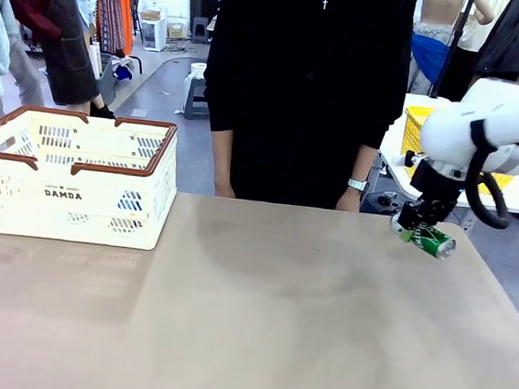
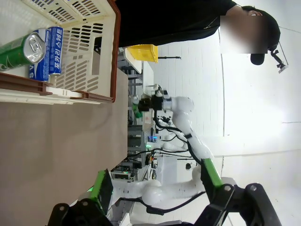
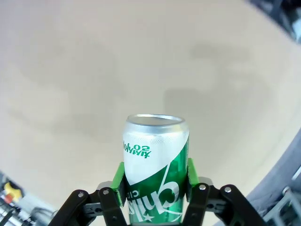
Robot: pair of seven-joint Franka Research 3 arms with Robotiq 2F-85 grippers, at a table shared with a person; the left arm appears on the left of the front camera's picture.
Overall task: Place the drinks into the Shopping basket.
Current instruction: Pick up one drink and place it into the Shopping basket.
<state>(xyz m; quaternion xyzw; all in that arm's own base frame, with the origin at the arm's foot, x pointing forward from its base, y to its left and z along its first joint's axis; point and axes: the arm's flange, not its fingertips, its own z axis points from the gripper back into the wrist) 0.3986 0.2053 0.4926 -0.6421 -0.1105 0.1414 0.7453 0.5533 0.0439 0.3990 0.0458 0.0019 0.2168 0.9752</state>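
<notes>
A green drink can point(image 1: 433, 241) hangs tilted above the table's far right part, with my right gripper point(image 1: 417, 231) shut on it. In the right wrist view the same green can point(image 3: 154, 155) sits between the green pads point(image 3: 118, 181) of my right gripper point(image 3: 155, 188), its silver end pointing away over the table. The cream Shopping basket point(image 1: 19, 204) with its brown rim stands at the far left. Inside the basket point(image 2: 80, 66) lie a green can point(image 2: 16, 51) and two blue cans point(image 2: 49, 54). My left gripper point(image 2: 155, 186) is open, with nothing between its fingers, near the basket.
A person in black stands at the far edge of the table point(image 1: 257, 314), hands down behind it. A yellow basket point(image 1: 416, 127) sits on a white table behind my right arm. The wide middle of the tabletop is bare.
</notes>
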